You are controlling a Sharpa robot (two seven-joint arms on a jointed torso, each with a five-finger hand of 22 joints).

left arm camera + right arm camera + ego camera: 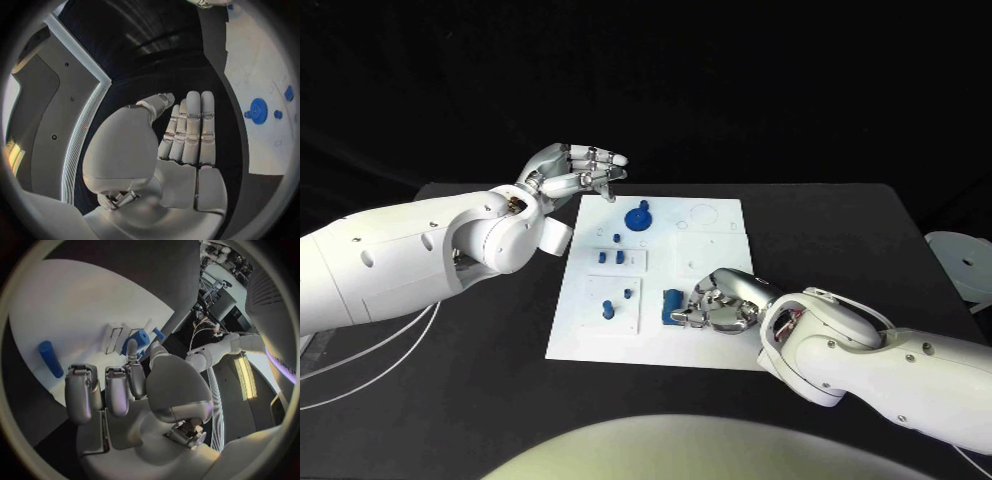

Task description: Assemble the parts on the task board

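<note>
Head view: right robot hand (718, 305) hovers empty, fingers loosely curled, beside a blue peg (674, 300) lying on the board (711, 230), long axis front-to-back. Left robot hand (574, 172), released, waits beyond the far-left corner, farther away.

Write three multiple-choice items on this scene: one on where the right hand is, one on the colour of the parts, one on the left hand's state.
1. The right hand is over which part of the task board?
A. far edge
B. near end
C. off the board

2. The round part is
A. blue
B. red
C. green

3. The left hand
A. grips a part
B. presses the board
C. holds nothing

Answers: 1 B, it hangs over the board's near end; 2 A, the head view shows it blue; 3 C, its fingers are straight and bare in the left wrist view.
</note>
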